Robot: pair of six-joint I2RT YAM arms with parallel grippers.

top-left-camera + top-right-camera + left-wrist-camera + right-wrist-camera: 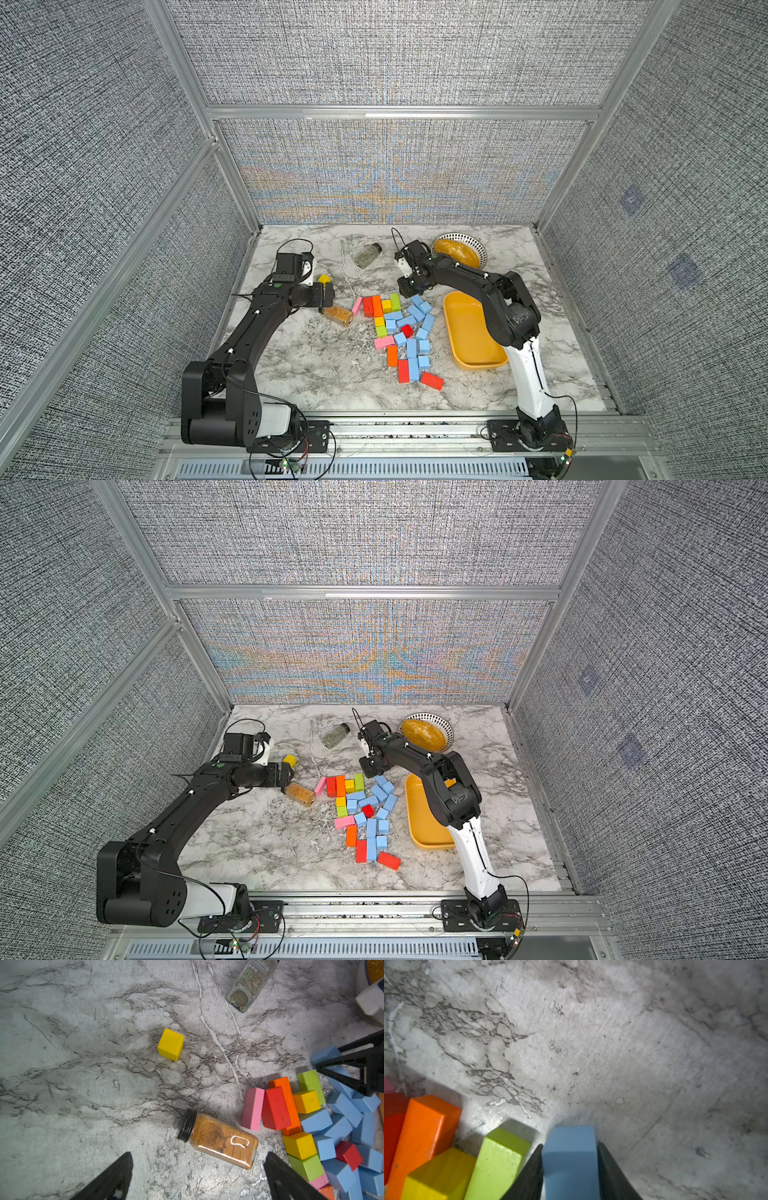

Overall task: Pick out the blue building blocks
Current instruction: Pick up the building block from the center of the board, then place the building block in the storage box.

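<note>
- R claw point(570, 1144): clenched on light-blue matte bar block point(570, 1167); its long axis runs fwd between jaws.
- L claw point(198, 1155): released, well apart from that block.

We count about thirteen blue blocks point(411, 348), thirteen other-coloured blocks point(377, 305), two spice jars point(338, 316), one yellow tray point(465, 332), one bowl point(457, 237).

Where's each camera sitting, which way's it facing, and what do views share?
Top views: high in front, looking down on the marble table; left arm and right arm show.
Left wrist: looks down at a brown spice jar; open left gripper shows.
Right wrist: low over the table; right gripper grips a blue block.
Shared: both wrist views show the orange bar.
</note>
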